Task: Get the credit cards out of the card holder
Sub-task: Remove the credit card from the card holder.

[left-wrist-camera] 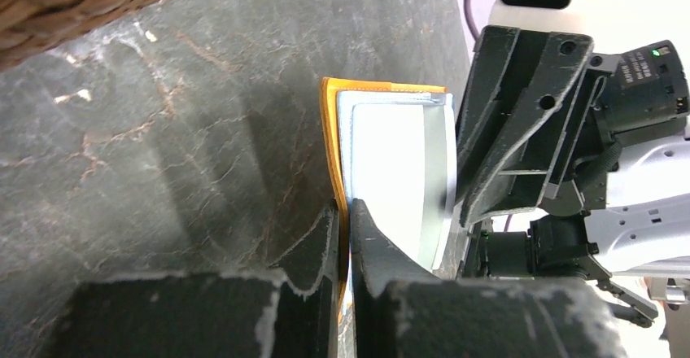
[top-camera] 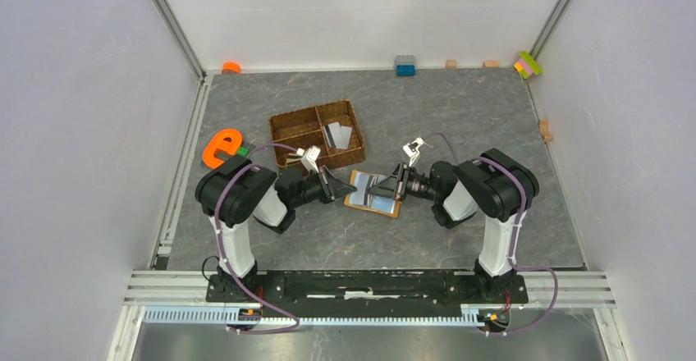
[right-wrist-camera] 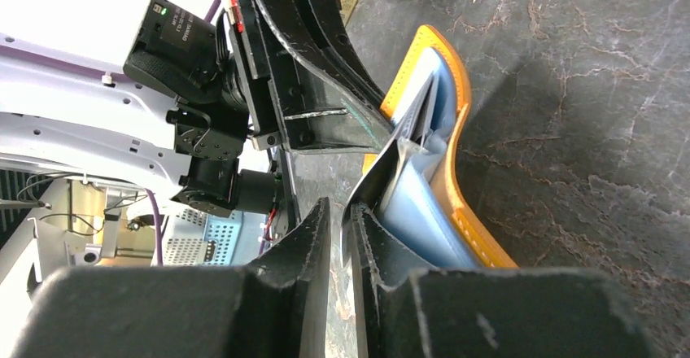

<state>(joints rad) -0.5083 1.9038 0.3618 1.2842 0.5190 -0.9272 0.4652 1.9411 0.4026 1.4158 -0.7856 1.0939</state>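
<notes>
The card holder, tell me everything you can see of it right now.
The card holder is a small flat wallet, orange-tan outside with stitched edges and a pale blue-grey slotted lining inside. It is held opened, lining up, just above the dark stone-look table, between the two arms and just in front of the woven tray. It bows upward rather than lying flat. The left fingers pinch its orange edge; the right fingers pinch a thin pale layer at the opposite side, card or lining I cannot tell.
</notes>
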